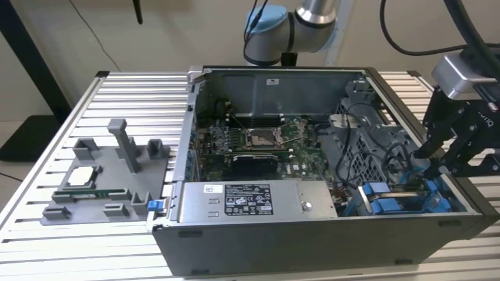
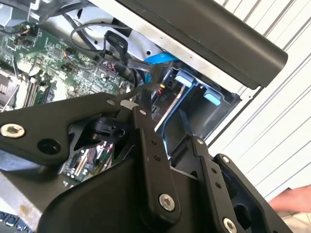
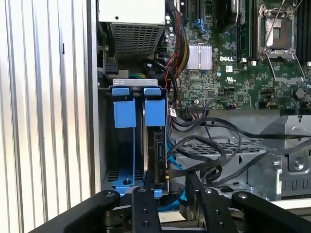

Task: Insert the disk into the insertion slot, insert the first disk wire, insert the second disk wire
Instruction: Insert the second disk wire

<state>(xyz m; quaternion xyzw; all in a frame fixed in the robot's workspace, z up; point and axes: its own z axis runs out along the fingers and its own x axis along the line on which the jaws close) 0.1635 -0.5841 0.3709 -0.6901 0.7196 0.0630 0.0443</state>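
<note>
Robot arm (image 1: 312, 14): silver-grey tubular joints, one closed by round light-blue cap (image 1: 262, 23). Black cables (image 1: 406, 35) hung in loops beside it. Grey boxy camera housing (image 1: 461, 73) topped gripper (image 1: 437, 161). Gripper was matt black, with white lettering (image 1: 490, 120) on side. In both wrist views linkage bars (image 2: 153, 165) (image 3: 145, 208) were flat, black, round-ended, dotted with small holes, pinned by silver screw heads (image 2: 166, 202)
</note>
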